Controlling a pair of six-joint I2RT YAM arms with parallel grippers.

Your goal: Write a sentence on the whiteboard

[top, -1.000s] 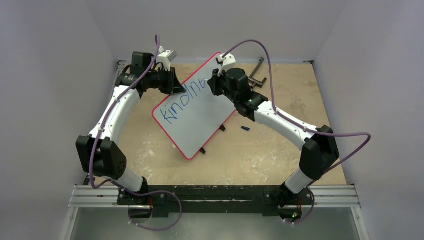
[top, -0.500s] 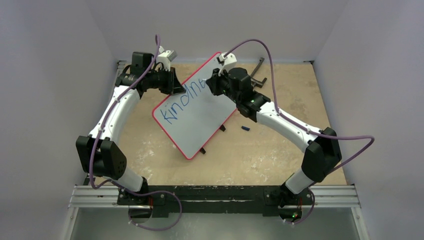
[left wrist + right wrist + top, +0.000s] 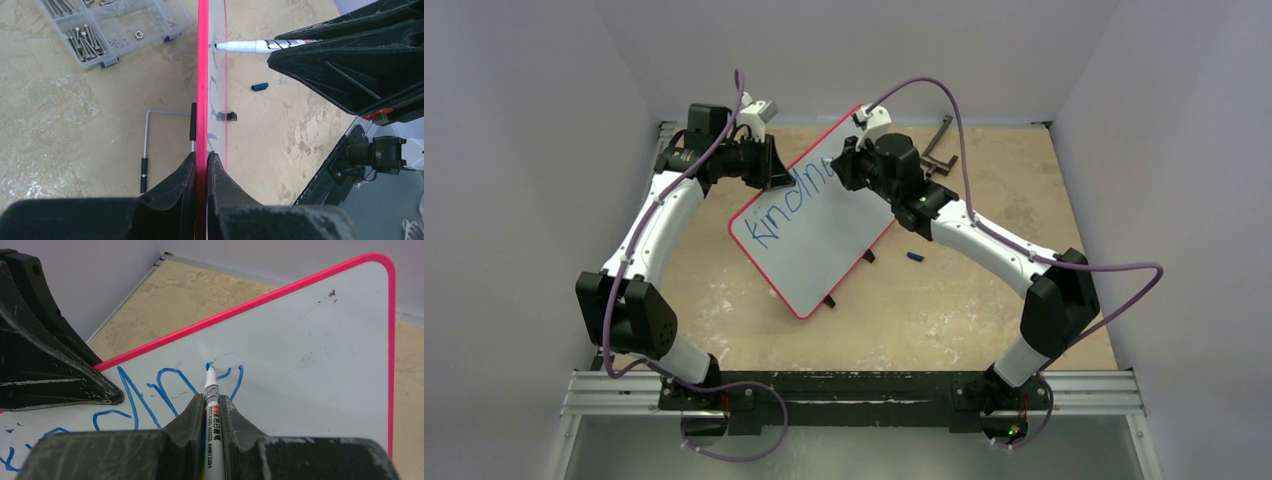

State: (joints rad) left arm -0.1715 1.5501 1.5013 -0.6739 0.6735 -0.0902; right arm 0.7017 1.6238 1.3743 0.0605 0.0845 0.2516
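Whiteboard (image 3: 824, 255): white, red-rimmed, on the tan table (image 3: 984, 300); set slantwise at the far middle, between the two grippers; seen edge-on in the left wrist view.
Left gripper (image 3: 201, 161): fingers pressed together on the whiteboard's red rim, at its far left edge.
Right gripper (image 3: 213, 403): fingers pinching a marker (image 3: 211, 390), over the whiteboard's far part.
Marker: white barrel with small print, pointing away from the wrist; tip touching the white surface at a short blue stroke.
Sentence (image 3: 782, 208): blue handwriting in one slanted line rising toward the far corner; "kindn" legible from above, later strokes partly hidden behind the right gripper; rest of the surface blank.
Black clips (image 3: 829, 301): small, at the whiteboard's near right edge, touching the rim.
Blue cap (image 3: 914, 257): small, lying on the table just right of the whiteboard, apart from it.
Clear compartment box (image 3: 120, 25): on the table beyond the whiteboard's edge in the left wrist view; screws and nuts in its compartments.
Black angled tool (image 3: 939, 145): at the table's far side, behind the right gripper.
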